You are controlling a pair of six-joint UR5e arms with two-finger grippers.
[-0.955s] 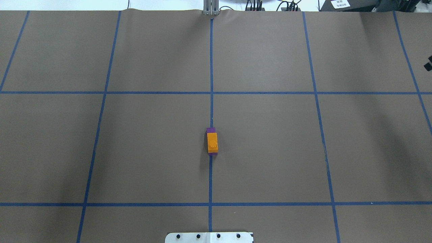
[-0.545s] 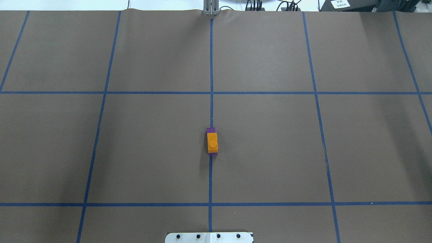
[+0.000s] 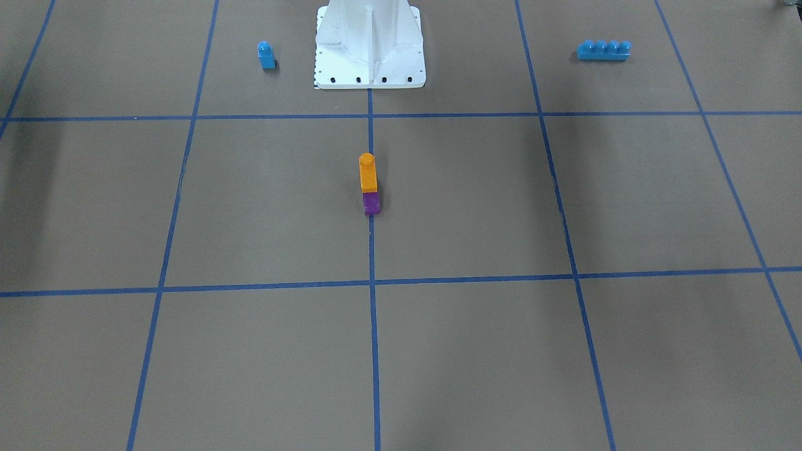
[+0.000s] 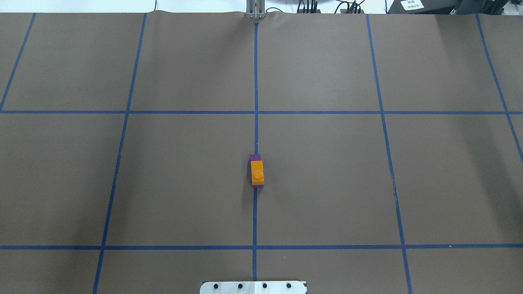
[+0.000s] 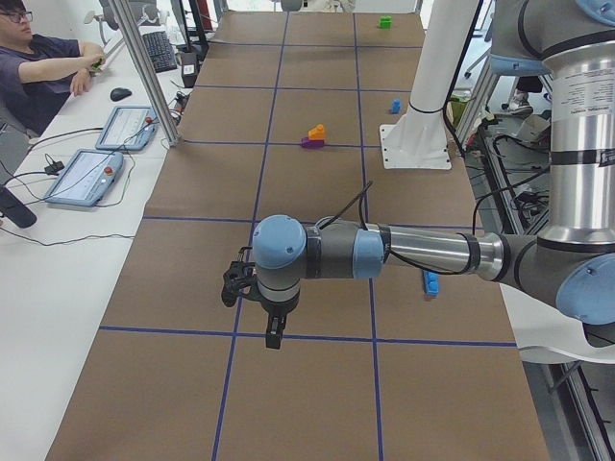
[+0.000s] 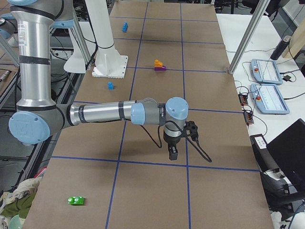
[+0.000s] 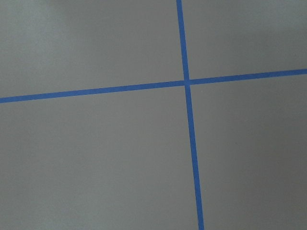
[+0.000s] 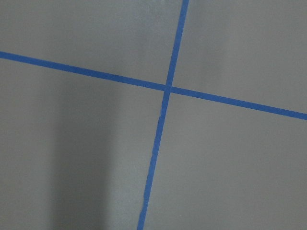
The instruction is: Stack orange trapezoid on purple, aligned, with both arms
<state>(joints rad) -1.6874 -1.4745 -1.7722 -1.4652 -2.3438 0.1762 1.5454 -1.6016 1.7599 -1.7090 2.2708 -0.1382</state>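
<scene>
Since the orange trapezoid (image 3: pixel 368 172) tops the purple (image 3: pixel 371 203), I judge stacking done; left end effector (image 5: pixel 273 334), right end effector (image 6: pixel 173 153): I cannot tell their opening.

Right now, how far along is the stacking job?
Done: the orange trapezoid sits on the purple, lengthwise in line. In hand: nothing; the left gripper and the right gripper hang far from the stack. Left: nothing obvious, though exact alignment is unclear.
</scene>
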